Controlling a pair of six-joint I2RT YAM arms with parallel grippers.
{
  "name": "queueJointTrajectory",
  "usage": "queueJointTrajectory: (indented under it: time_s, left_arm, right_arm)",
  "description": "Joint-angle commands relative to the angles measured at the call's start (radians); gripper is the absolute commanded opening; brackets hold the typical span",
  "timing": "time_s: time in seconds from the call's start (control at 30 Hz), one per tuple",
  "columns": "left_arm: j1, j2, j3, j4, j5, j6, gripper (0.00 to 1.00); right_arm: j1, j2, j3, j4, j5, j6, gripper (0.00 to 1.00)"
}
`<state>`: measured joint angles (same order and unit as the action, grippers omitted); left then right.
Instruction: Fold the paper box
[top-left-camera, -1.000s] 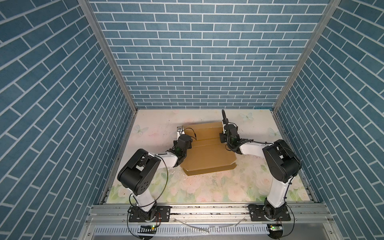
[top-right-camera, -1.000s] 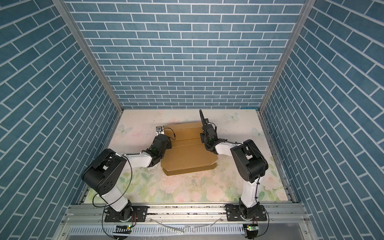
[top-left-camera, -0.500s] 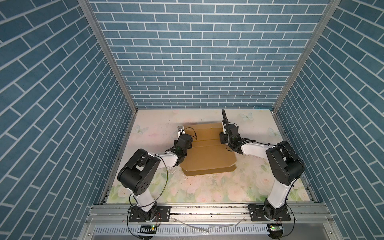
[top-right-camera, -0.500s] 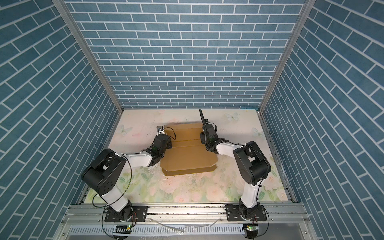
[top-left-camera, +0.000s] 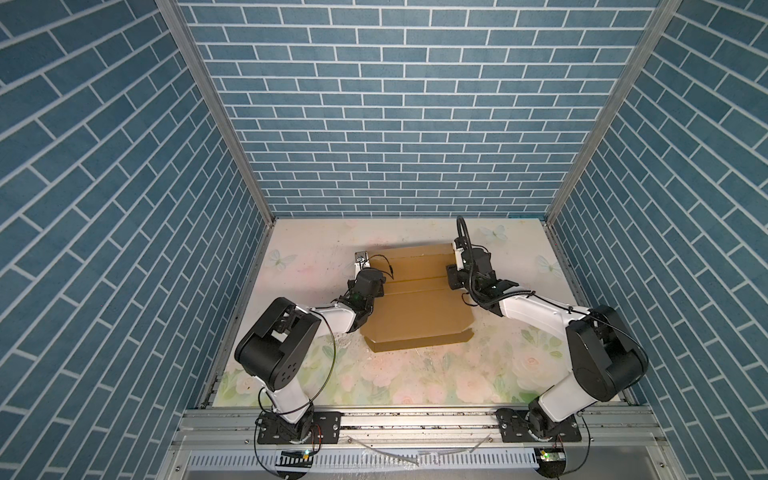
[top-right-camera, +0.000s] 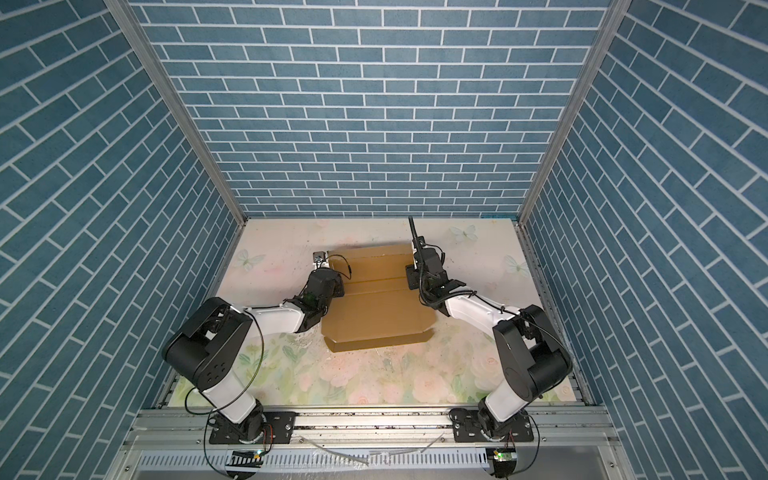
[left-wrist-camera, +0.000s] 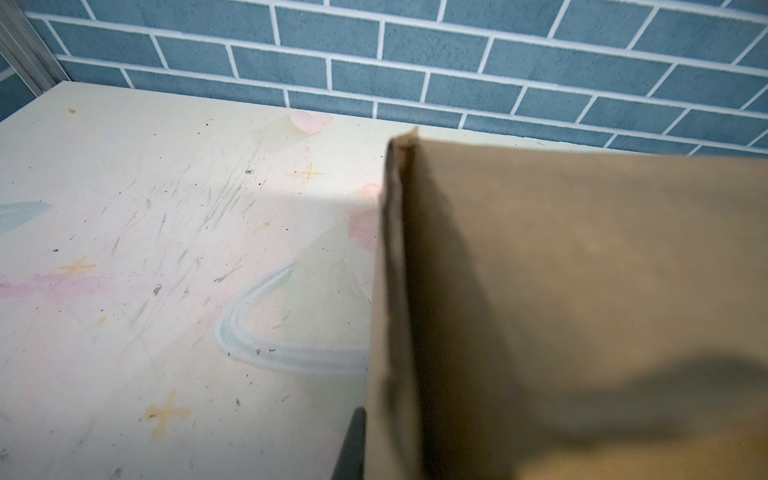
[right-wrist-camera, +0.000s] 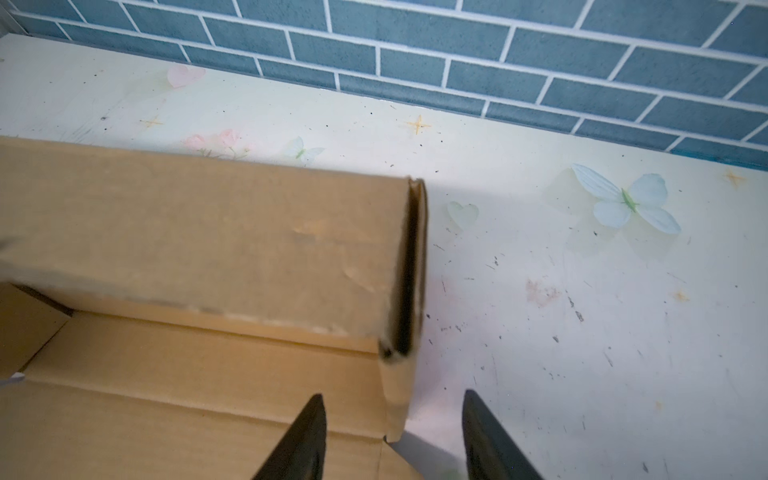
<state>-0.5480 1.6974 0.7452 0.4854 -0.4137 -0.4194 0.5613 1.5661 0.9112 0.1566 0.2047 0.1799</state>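
The paper box (top-left-camera: 415, 307) (top-right-camera: 374, 309) is a plain brown cardboard piece lying mid-table, with its far flap raised and a front flap folded down. My left gripper (top-left-camera: 379, 286) (top-right-camera: 338, 287) is at its left edge, shut on the left side wall (left-wrist-camera: 390, 291). In the left wrist view one dark finger (left-wrist-camera: 353, 444) lies against the wall's outside, and the cardboard hides the other. My right gripper (top-left-camera: 451, 281) (top-right-camera: 409, 279) (right-wrist-camera: 392, 399) is open at the right edge. Its fingers (right-wrist-camera: 307, 436) straddle the right side wall (right-wrist-camera: 397, 395) without touching it.
The floral table mat (top-left-camera: 415, 374) is scuffed and speckled. Blue brick walls (top-left-camera: 399, 124) close in the back and both sides. A metal rail (top-left-camera: 415, 419) with both arm bases runs along the front edge.
My right gripper has opened and let go of the box's right side wall. The right forearm has swung well out to the right. The left gripper and the box have stayed put.
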Motion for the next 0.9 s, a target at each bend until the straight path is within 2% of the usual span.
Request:
queueJointTrajectory:
  time_s: [0.0, 0.17, 0.5, 0.87]
  left_arm:
    - [0.004, -0.022, -0.022, -0.030, 0.017, -0.014, 0.00]
    - [0.006, -0.025, -0.020, -0.039, 0.020, -0.016, 0.00]
    - [0.006, -0.035, -0.009, -0.069, 0.018, -0.018, 0.16]
    - [0.006, -0.034, -0.017, -0.081, 0.018, -0.020, 0.25]
  right_arm:
    - [-0.017, -0.054, -0.054, -0.011, 0.004, 0.036, 0.53]
    - [-0.034, -0.107, -0.088, -0.014, 0.012, 0.033, 0.52]
    - [-0.065, -0.147, -0.139, 0.001, -0.046, 0.059, 0.50]
    - [-0.066, -0.135, -0.145, 0.008, -0.075, 0.056, 0.49]
